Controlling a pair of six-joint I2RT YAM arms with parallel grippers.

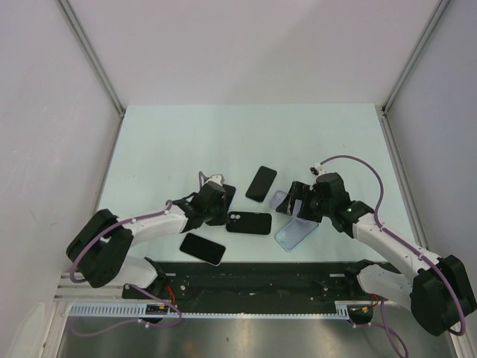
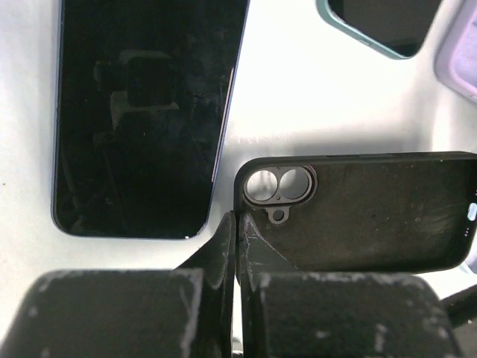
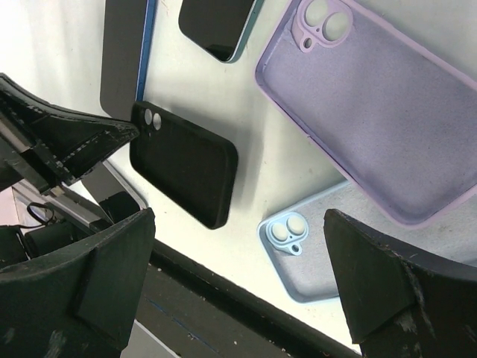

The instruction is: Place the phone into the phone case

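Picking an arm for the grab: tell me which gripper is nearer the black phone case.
Left. The left gripper, shut, sits at the camera-cutout corner of the black phone case; the right gripper hangs open off to the side, near the purple case.

Ahead of left gripper: we are seeing a bare strip running between phone and black case.
Beneath right gripper: purple case and blue case are crowding us.

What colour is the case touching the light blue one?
The lilac case is pale purple, clearest in the right wrist view.
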